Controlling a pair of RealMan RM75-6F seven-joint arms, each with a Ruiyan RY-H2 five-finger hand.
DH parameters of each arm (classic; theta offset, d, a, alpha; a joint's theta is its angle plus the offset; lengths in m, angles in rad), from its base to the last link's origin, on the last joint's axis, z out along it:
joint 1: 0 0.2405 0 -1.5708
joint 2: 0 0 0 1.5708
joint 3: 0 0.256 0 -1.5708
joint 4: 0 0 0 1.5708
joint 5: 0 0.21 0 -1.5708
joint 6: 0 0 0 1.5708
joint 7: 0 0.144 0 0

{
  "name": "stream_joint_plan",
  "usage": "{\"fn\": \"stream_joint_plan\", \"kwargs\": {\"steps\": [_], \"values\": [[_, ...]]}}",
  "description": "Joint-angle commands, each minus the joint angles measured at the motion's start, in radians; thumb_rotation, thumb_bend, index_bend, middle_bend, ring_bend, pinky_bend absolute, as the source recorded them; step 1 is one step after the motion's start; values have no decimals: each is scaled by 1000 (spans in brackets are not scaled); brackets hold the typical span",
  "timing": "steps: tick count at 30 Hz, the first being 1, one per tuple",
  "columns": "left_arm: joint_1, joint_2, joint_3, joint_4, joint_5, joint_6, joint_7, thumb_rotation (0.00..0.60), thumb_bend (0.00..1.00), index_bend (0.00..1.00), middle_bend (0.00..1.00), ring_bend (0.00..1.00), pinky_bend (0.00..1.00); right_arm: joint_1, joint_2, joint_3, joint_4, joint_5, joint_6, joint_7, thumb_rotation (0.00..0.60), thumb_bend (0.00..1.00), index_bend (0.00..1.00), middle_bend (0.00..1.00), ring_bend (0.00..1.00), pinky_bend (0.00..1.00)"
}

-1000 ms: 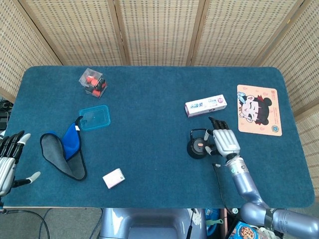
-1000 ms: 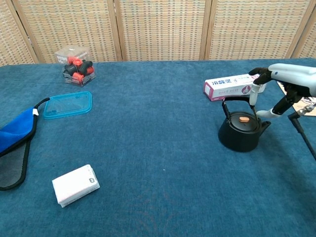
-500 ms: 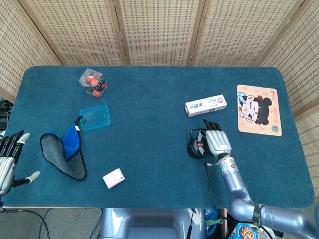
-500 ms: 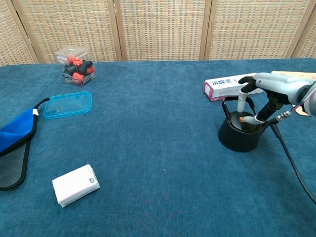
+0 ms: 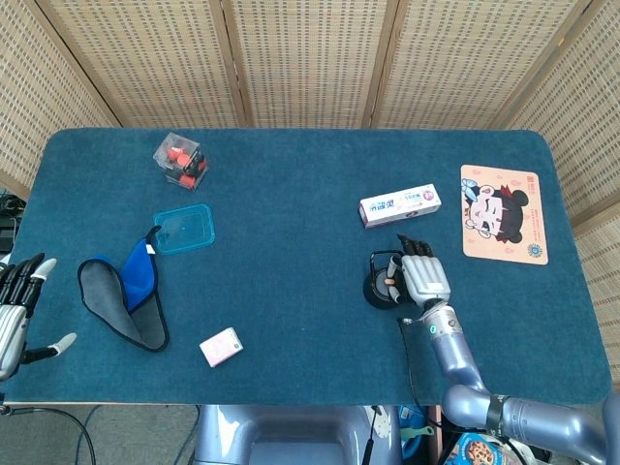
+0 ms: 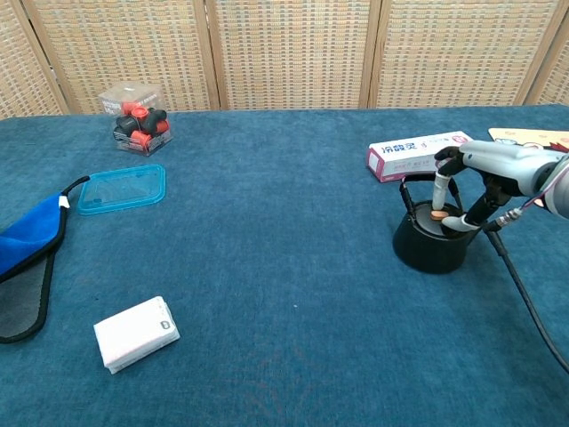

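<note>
Black kettle (image 6: 431,242) sits right of centre, below the toothpaste box (image 6: 416,156). Right hand (image 6: 480,182) fingers spread, touching its lid. Pinch the lid's knob squarely before lifting, or it tips.

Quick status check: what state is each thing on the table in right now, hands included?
Kettle: upright, lid on, handle raised.
Right hand: over the kettle, fingers down at its handle and lid; grip unclear.
Left hand: open, at the table's edge, holding nothing.
Clear box: closed, red and black pieces inside.
Blue lid: lying flat.
Toothpaste box: closed, lying on its side.
</note>
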Motion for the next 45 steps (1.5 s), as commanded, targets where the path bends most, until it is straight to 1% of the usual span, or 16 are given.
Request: {"fn": "stream_joint_plan", "kwargs": {"steps": [1, 5, 7, 10, 16, 21, 25, 27, 30, 31, 34, 35, 36, 39, 41, 45], "values": [[-1, -1, 0, 0, -2, -2, 2, 600, 143, 0, 0, 0, 0, 2, -2, -2, 5, 1, -1, 0, 600, 507, 523, 0, 0, 0], [-1, -2, -1, -1, -3, -2, 5, 600, 144, 0, 0, 0, 0, 5, -4, -5, 10, 4, -5, 0, 600, 515, 568, 10, 0, 0], [-1, -2, 0, -1, -4, -3, 6, 600, 143, 0, 0, 0, 0, 7, -7, -8, 14, 2, -4, -3, 600, 535, 609, 28, 0, 0], [-2, -3, -1, -2, -4, -3, 7, 600, 142, 0, 0, 0, 0, 9, -10, -9, 18, 3, -1, -3, 600, 550, 640, 47, 0, 0], [-3, -3, -2, -2, -6, -5, 7, 600, 144, 0, 0, 0, 0, 9, -5, -8, 7, -7, 5, 4, 600, 550, 654, 65, 0, 0], [-4, -2, -1, -1, -7, -6, 4, 600, 143, 0, 0, 0, 0, -1, 30, -1, -47, -43, 30, 21, 600, 550, 655, 68, 0, 0], [-2, 0, 0, -2, -3, -3, 1, 600, 143, 0, 0, 0, 0, -18, 79, 5, -122, -89, 59, 42, 600, 550, 659, 71, 0, 0], [-1, 1, 0, -2, -1, -1, -1, 600, 143, 0, 0, 0, 0, -32, 107, -2, -162, -123, 75, 52, 600, 550, 659, 71, 0, 0], [0, 2, 2, -3, 2, 1, -5, 600, 143, 0, 0, 0, 0, -57, 148, -30, -207, -183, 89, 67, 600, 550, 659, 71, 0, 0], [1, 3, 2, -3, 5, 3, -7, 600, 143, 0, 0, 0, 0, -76, 167, -56, -227, -221, 98, 72, 600, 550, 659, 71, 0, 0], [2, 5, 3, -3, 8, 6, -10, 600, 143, 0, 0, 0, 0, -108, 186, -99, -242, -286, 109, 99, 600, 550, 659, 71, 0, 0], [3, 5, 4, -4, 11, 8, -11, 600, 143, 0, 0, 0, 0, -125, 190, -125, -244, -312, 109, 112, 600, 550, 659, 71, 0, 0], [4, 6, 5, -5, 13, 10, -12, 600, 142, 0, 0, 0, 0, -142, 192, -148, -241, -343, 113, 127, 600, 550, 659, 71, 0, 0], [6, 7, 6, -6, 18, 14, -13, 600, 144, 0, 0, 0, 0, -170, 189, -194, -219, -408, 114, 158, 600, 550, 659, 71, 0, 0], [8, 7, 8, -7, 21, 16, -13, 600, 144, 0, 0, 0, 0, -196, 177, -240, -190, -463, 112, 177, 600, 550, 659, 71, 0, 0], [8, 6, 10, -9, 24, 16, -9, 600, 144, 0, 0, 0, 0, -222, 151, -273, -139, -527, 115, 202, 600, 550, 659, 65, 0, 0]]}}
